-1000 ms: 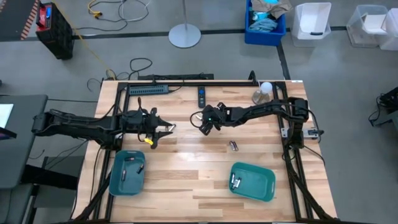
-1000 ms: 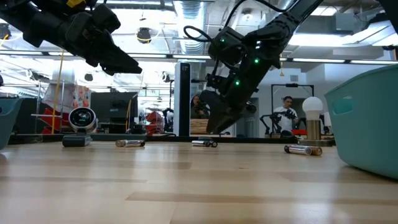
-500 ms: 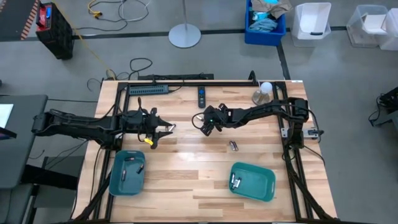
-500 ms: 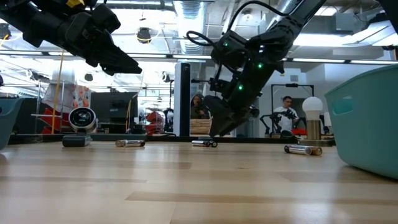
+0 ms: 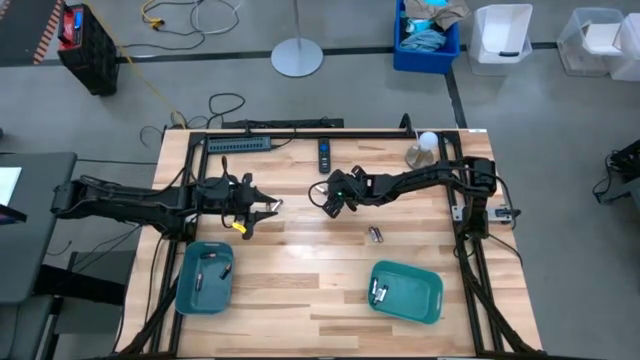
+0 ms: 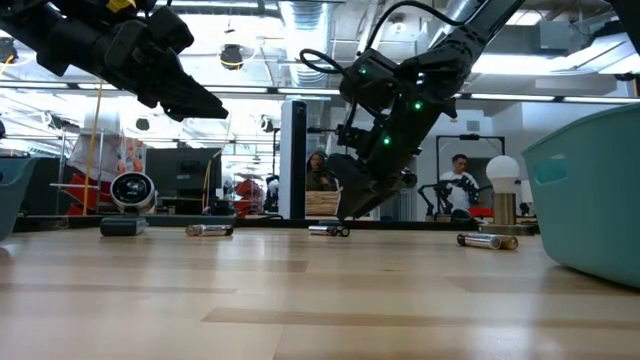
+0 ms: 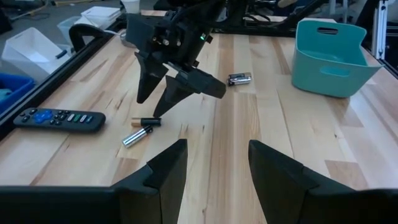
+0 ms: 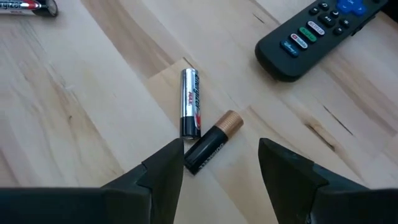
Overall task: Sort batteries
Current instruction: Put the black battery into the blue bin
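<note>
While the right claw hangs over two batteries: it could go wrong in a few ways.

Risk one: the silver battery (image 8: 190, 101) and the black battery (image 8: 213, 142) lie in a narrow V, touching. I think the right gripper (image 8: 219, 162) could catch both at once, or push one so it rolls off.

Risk two: the remote (image 8: 313, 38) lies near this pair. A pushed battery could roll up against it and be hard to grab.

Risk three: these two look like different kinds. If both get picked up together, one may land in the wrong tray.

Right claw: part open, holding nothing, touching nothing. It hangs just above the pair, one finger on each side of the black battery.

Left claw: the left gripper (image 7: 213, 171) is open too, and holds nothing. It waits over the wood on the left side of the table (image 5: 300, 290), behind the left tray (image 5: 185, 292).

Where the batteries are: the pair sits near the middle back of the table. Two more batteries (image 5: 376, 234) lie side by side further to the front. Some are already in the left tray and in the right tray (image 5: 418, 295).
</note>
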